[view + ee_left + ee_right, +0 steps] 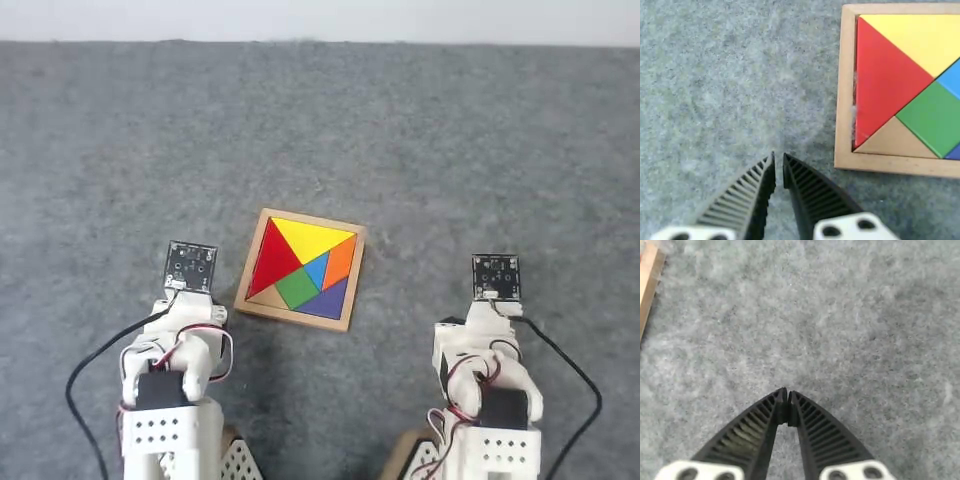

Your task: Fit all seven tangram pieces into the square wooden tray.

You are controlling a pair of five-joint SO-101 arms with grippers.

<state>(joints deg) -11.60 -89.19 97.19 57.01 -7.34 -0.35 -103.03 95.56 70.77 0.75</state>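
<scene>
The square wooden tray (256, 300) lies tilted on the grey felt in the middle of the table, with coloured tangram pieces inside it: red (271, 260), yellow (314, 239), orange (341, 262), blue (316, 271), green (296, 288), purple (331, 299) and tan (265, 295). They fill the tray flat. My left gripper (778, 159) hovers over bare felt beside the tray's edge (844, 100), shut and holding nothing. My right gripper (787, 393) is on the tray's other side, over bare felt, shut and holding nothing. The tray's corner (649, 285) shows in the right wrist view.
Grey felt (480, 140) covers the whole table. The left arm (180, 330) and the right arm (490, 350) stand at the near edge, either side of the tray. A pale wall strip runs along the far edge.
</scene>
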